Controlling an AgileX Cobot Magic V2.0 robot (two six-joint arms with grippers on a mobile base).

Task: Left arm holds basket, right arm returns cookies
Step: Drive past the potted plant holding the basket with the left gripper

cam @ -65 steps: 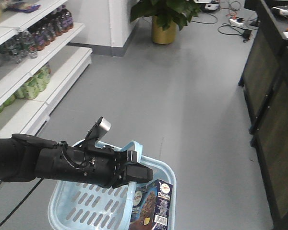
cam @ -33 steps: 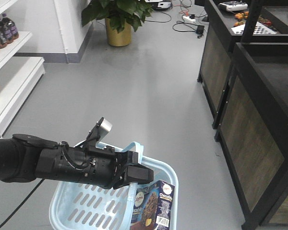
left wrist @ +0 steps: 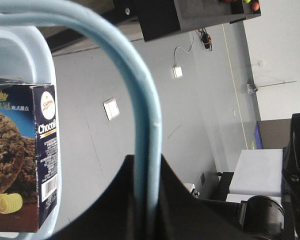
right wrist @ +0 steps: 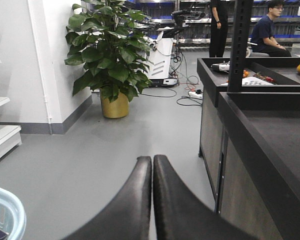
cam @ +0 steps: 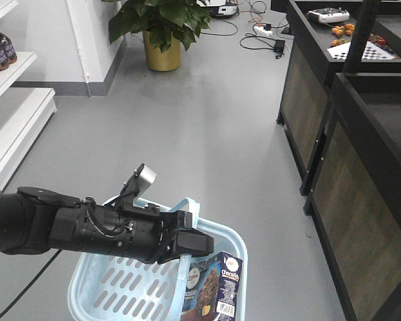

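Blue basket (cam: 90, 277) hangs by its handle (left wrist: 146, 90) clamped in the left gripper (left wrist: 147, 167), Choco cookie box (cam: 215, 287) inside; right gripper (right wrist: 152, 167), pressed together empty, must open and reach in

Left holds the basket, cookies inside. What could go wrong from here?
1. The basket hangs by its thin handle pinched in the left gripper; it could swing or slip.
2. The cookie box stands tilted in a corner; a bump may tip it.
3. The right gripper is shut near the black counter; reaching could clip it.
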